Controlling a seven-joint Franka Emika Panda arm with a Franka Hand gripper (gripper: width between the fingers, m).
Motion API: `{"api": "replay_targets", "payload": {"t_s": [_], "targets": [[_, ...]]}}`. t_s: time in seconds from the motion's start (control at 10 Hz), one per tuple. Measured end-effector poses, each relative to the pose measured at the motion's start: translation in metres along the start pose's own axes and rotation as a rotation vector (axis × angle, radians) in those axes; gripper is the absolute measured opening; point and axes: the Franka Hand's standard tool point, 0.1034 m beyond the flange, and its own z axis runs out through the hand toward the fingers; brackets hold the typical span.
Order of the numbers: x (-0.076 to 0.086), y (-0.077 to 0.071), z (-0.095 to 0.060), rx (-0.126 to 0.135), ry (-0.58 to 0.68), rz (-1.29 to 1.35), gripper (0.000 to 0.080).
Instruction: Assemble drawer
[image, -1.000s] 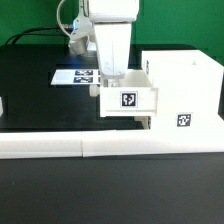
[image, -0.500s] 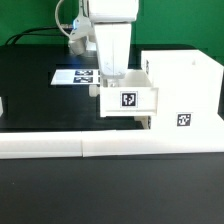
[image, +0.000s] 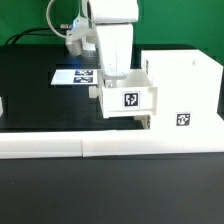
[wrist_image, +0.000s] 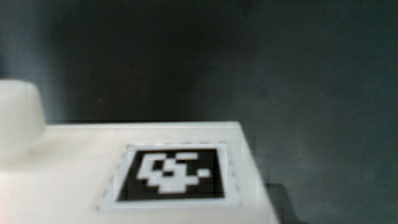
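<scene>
The white boxy housing (image: 185, 92) stands at the exterior view's right, with a tag on its front. A small white open-topped tray (image: 130, 100) with a tag on its front sticks out of the housing's left side, partly inside and above the table. My gripper (image: 113, 78) reaches straight down onto the tray's far left wall and appears shut on it; the fingertips are hidden behind the wall. In the wrist view a white tagged surface (wrist_image: 169, 170) fills the lower part, very close, and no fingers show.
The marker board (image: 75, 77) lies flat on the black table behind the arm. A long low white border wall (image: 70, 146) runs along the front. A white piece (image: 2, 105) shows at the exterior view's left edge.
My gripper and the tray have shifted a little toward the exterior view's right, so the tray sits slightly deeper in the housing.
</scene>
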Motion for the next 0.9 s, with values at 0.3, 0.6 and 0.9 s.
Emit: {"api": "replay_targets", "payload": {"t_s": [0.3,0.6,0.9], "targets": [[0.0,0.0,0.0,-0.001,0.0,0.004,0.0042],[0.007,0.003,-0.001,-0.006,0.001,0.028,0.0042],[0.01,0.003,-0.001,-0.006,0.002,0.071,0.0042]]}}
